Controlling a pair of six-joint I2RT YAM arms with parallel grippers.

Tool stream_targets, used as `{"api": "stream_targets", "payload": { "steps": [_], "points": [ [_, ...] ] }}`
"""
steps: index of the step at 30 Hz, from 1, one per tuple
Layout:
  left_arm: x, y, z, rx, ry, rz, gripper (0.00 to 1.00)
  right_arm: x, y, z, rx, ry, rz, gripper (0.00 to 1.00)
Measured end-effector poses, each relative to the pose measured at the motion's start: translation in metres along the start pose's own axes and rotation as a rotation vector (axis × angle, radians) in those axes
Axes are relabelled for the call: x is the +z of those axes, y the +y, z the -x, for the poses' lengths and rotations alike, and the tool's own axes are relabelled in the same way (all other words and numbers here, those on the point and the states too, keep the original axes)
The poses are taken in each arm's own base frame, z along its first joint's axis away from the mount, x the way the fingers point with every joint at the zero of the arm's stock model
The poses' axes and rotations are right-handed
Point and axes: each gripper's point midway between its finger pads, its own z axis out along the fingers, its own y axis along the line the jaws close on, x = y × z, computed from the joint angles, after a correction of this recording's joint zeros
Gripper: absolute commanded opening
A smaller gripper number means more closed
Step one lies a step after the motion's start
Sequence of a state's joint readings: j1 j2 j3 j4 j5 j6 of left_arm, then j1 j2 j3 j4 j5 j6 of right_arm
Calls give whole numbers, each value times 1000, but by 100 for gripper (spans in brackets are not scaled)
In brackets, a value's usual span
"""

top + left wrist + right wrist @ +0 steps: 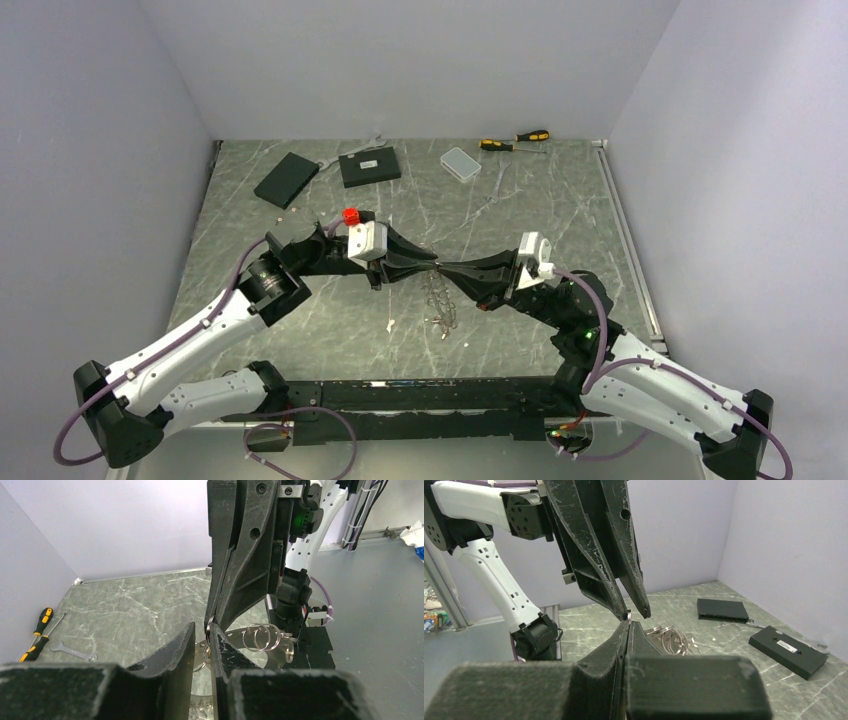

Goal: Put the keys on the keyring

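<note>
We're seemingly mid-threading at frame centre: right end effector (628,627) pinches the dangling keyring (437,297), left end effector (202,630) narrowly spread around it; next we need left clamping precisely so right can let go.

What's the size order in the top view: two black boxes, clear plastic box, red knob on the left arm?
1. Tie: left black box and middle black box look alike.
2. clear plastic box
3. red knob

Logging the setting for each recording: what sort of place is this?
Probably a purpose-built robot test cell in a lab: plain pale walls box in a marble-patterned tabletop on three sides, and hand tools such as screwdrivers lie along its back edge.
</note>
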State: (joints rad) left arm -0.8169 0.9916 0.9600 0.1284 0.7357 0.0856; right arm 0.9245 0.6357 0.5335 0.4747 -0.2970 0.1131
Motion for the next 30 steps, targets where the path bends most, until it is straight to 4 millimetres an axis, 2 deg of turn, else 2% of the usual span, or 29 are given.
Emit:
{"api": "stream_targets", "payload": {
  "steps": [2,5,12,14,18,21,26,30],
  "points": [
    [0,0,0,1,0,1,18,0,0,1,-2,-6,1,0],
    [0,0,0,-3,0,0,0,1,0,5,-6,-19,1,0],
    [0,-2,1,-17,-3,-6,0,1,0,7,-8,-26,3,0],
    [0,-2,1,-16,-1,-6,0,1,0,7,-9,-16,2,5],
    [0,-1,0,-14,35,-10,0,1,-1,6,-22,38,-4,29],
    [1,1,-2,-11,79,-18,0,-1,-1,16,-51,61,-5,39],
    [1,6,-15,-1,178,-29,0,-7,-4,36,-142,130,-21,42],
    [0,10,-25,8,248,-33,0,-7,-10,41,-201,216,-29,43]
  ]
}}
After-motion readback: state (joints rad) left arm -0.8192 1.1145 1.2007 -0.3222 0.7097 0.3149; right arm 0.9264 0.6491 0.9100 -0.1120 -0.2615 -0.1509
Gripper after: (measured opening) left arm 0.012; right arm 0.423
